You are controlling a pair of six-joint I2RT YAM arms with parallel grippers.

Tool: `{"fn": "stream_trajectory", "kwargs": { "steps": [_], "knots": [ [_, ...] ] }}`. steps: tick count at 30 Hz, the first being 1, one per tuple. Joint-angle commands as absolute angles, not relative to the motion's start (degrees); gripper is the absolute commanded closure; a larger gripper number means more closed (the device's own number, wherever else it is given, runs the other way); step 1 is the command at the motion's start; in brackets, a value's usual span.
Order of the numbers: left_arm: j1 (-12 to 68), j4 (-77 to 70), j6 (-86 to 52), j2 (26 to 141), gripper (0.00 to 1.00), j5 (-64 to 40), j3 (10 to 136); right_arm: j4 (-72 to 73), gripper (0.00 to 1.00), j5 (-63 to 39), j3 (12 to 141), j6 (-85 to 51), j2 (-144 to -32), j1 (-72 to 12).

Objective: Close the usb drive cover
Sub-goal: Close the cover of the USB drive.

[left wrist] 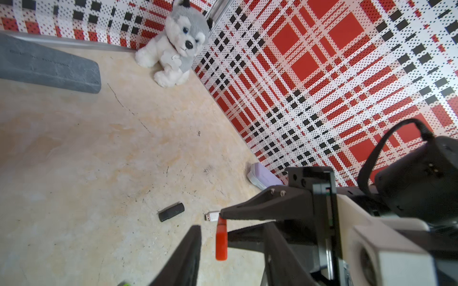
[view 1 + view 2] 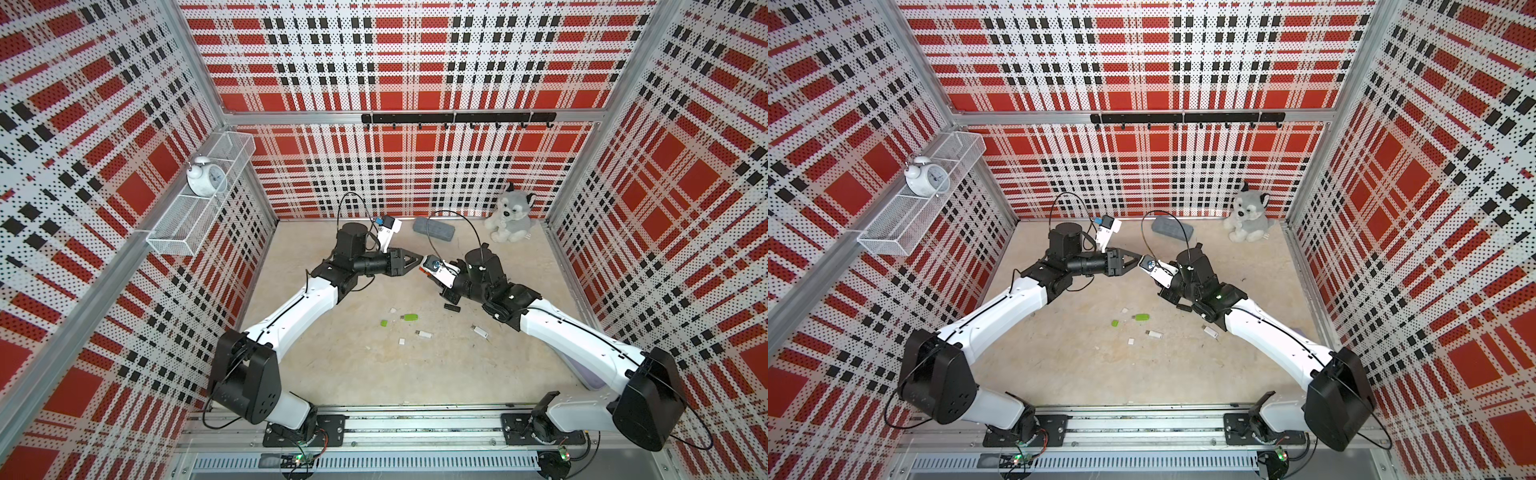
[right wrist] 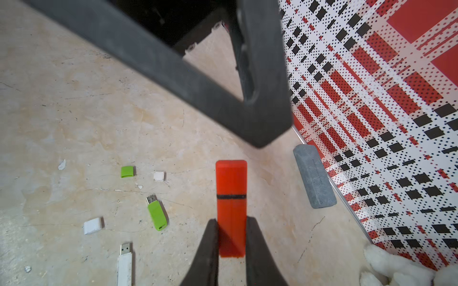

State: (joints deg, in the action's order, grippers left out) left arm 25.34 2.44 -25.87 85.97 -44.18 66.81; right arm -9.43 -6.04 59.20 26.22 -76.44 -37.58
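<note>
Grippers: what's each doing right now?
Left gripper: open, holding nothing.
Right gripper: shut on the red drive.

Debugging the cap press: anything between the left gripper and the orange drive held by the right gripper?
Nothing visible. The right gripper clamps the orange drive by its body; the left gripper is open right at the capped end, only air between.

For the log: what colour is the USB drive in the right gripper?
The USB drive is orange-red; the right wrist view shows it best.
</note>
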Motion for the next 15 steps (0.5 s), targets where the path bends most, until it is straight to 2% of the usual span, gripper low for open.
{"fn": "stream_trajectory", "kwargs": {
  "steps": [1, 5, 12, 15],
  "knots": [
    [26.47, 5.04, -23.6, 87.44, 0.63, -43.72, 68.62, -7.93, 0.92, -6.6, 60.47, 25.54, -75.32, -37.27],
    [26.7, 5.8, -23.26, 87.71, 0.65, -43.51, 68.82, -7.42, 0.92, -6.77, 60.63, 25.23, -75.49, -37.27],
    [26.71, 6.24, -23.12, 87.8, 0.81, -43.88, 68.92, -7.48, 0.92, -6.67, 61.0, 24.87, -75.85, -37.31],
    [26.75, 6.24, -23.29, 87.8, 0.82, -43.77, 68.99, -7.59, 0.92, -6.77, 61.09, 24.89, -76.02, -37.27]
  ]
}}
